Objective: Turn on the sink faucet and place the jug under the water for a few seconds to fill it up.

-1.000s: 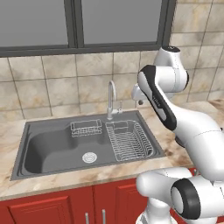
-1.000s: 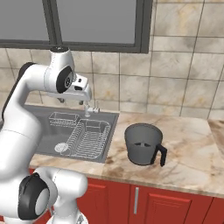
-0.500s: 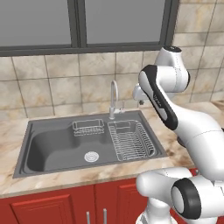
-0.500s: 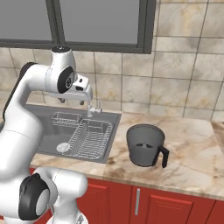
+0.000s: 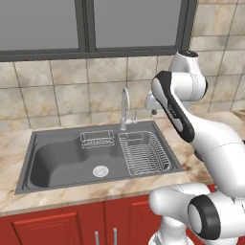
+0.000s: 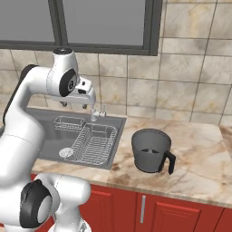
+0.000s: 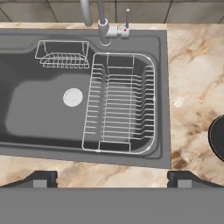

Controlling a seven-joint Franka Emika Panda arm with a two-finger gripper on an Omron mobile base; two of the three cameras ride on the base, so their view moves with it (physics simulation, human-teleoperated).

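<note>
Task status: nothing done as far as can be seen. No water runs from the faucet [image 5: 125, 106]; jug [image 6: 151, 151] unfilled, standing on the table just right of the sink [image 5: 57, 158].

Gripper [image 7: 112, 177]: spread wide, holding nothing, hovering above the sink.

Faucet: slim chrome, tall arched spout, small side lever [image 7: 126, 22]; at the sink's back edge.

Sink: dark grey matte rectangle, round drain [image 7: 72, 96].

Rack [image 7: 120, 103] and basket [image 7: 61, 54]: thin bright wire.

Jug: dark grey, tapered, round, black side handle.

Table [image 6: 204, 158]: beige veined marble, polished.
</note>
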